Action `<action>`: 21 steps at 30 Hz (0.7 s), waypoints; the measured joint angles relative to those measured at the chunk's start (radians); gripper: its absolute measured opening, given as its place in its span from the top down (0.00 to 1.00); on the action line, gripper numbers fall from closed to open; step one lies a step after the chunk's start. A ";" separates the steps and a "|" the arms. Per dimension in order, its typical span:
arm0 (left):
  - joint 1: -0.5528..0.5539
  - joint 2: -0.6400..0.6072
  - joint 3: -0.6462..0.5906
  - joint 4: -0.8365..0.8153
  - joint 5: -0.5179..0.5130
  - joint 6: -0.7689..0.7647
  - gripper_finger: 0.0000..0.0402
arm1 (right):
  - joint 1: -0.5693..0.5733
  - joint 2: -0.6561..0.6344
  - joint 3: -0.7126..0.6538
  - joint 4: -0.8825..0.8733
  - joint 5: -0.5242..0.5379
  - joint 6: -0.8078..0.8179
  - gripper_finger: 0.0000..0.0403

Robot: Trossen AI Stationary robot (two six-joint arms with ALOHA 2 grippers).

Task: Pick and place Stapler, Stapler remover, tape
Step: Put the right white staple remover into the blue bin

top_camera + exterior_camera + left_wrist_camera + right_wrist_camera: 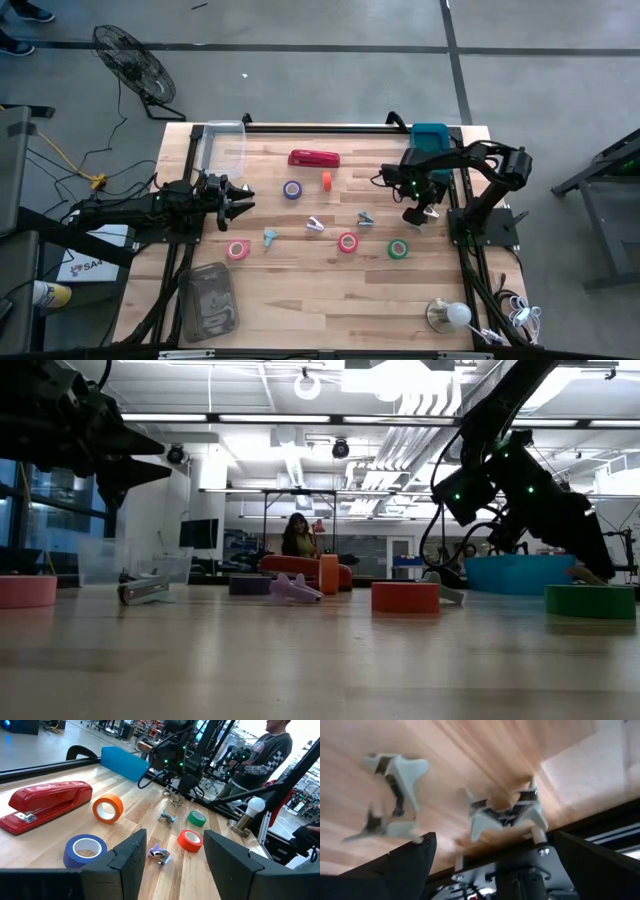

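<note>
At the left of the high view, the left end effector [243, 201] hovers over the table [300, 300] with fingers apart, gripping nothing. The red stapler [314, 158] lies at upper centre, untouched. Tape rolls are scattered across the middle: pink [237, 250], purple [292, 190], red [348, 242], green [398, 249]. At the right, the right end effector [416, 216] hangs wide apart just above a pale staple remover [506, 815]. I judge a close here could nudge the small remover toward the table edge, since it sits close to it and may skid
</note>
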 joint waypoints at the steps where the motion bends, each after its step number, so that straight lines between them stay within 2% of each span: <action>1: 0.000 0.000 0.000 0.000 0.000 0.000 0.52 | 0.000 0.000 -0.006 0.013 -0.001 -0.001 0.02; 14: 0.000 0.000 0.000 0.000 0.000 0.000 0.52 | -0.008 0.000 -0.081 0.127 0.028 -0.012 0.05; 21: 0.000 0.000 0.000 0.000 0.000 0.000 0.52 | -0.008 0.000 -0.081 0.146 0.060 -0.027 0.19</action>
